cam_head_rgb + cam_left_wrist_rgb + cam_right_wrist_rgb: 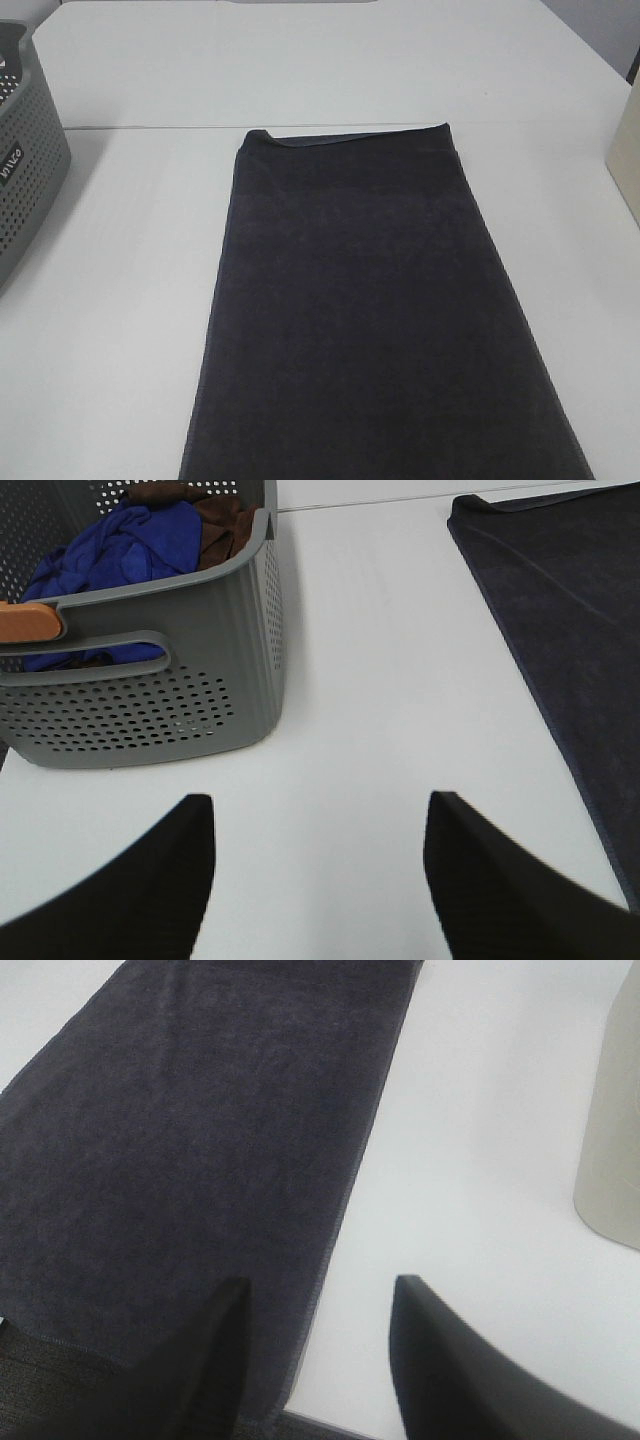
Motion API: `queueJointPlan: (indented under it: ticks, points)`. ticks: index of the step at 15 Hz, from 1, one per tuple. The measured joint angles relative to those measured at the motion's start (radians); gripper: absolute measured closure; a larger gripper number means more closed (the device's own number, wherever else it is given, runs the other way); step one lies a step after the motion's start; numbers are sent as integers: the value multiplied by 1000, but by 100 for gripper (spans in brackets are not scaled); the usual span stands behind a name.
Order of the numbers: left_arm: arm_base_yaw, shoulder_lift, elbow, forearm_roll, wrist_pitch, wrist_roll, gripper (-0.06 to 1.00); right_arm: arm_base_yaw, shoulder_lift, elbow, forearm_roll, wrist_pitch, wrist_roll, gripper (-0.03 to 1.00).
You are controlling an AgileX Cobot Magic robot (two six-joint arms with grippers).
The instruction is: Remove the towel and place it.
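towel (370, 310) flat on table (120, 330) centre, basket (25, 150) at left edge, clothes (120, 545) inside basket

It looks like a plain test room or lab set up for laundry chores, not a lived-in home. A bare white tabletop (120, 330) fills the space, with a seam where two slabs meet. A grey perforated plastic basket (150, 710) holds crumpled blue and brown clothes (120, 545), and a large dark charcoal terry towel (370, 320) lies flat beside it.
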Motion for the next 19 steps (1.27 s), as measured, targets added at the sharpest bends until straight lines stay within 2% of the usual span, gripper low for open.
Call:
queueJointPlan:
  ticks: [19]
  points:
    - [0, 0, 0, 0, 0, 0, 36, 0, 0, 0, 0, 0, 0, 52]
